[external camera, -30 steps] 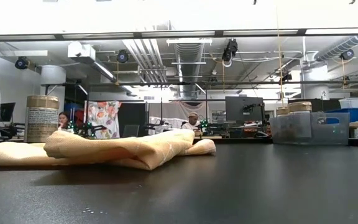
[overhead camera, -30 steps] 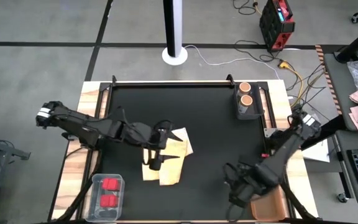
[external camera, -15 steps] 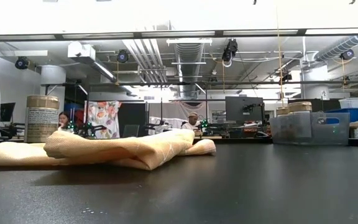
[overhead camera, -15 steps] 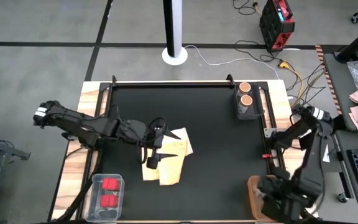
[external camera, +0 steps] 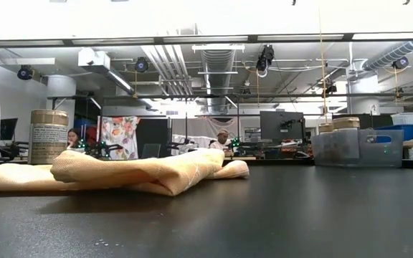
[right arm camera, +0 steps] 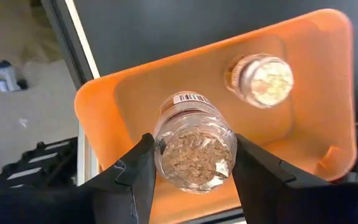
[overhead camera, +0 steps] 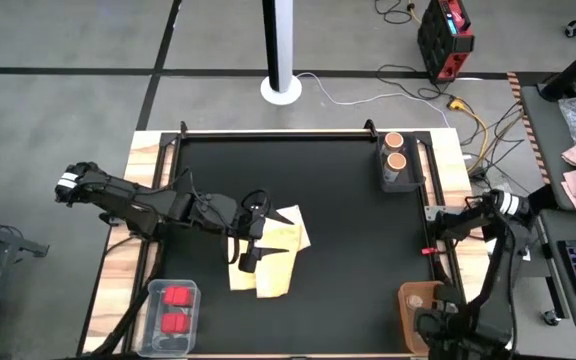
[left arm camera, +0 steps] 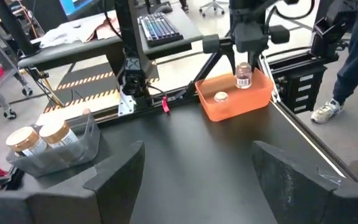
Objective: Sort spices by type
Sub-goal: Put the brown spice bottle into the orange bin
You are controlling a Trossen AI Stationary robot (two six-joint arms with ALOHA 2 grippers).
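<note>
Jaws of the right gripper (right arm camera: 194, 180) pinch a small clear spice jar (right arm camera: 194, 149) by its sides, directly over the orange bin (right arm camera: 129, 93); a second pale jar (right arm camera: 260, 78) lies inside that bin. Left gripper (overhead camera: 251, 240), jaws spread, hangs well away from the bin, over the yellow cloth (overhead camera: 273, 262). We judge the jar light, rigid and smooth, so it could slip; grip mid-body.

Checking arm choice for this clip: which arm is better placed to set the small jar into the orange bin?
Right. Its gripper holds the small jar directly above the orange bin; the left gripper hovers, empty, over the yellow cloth.
</note>
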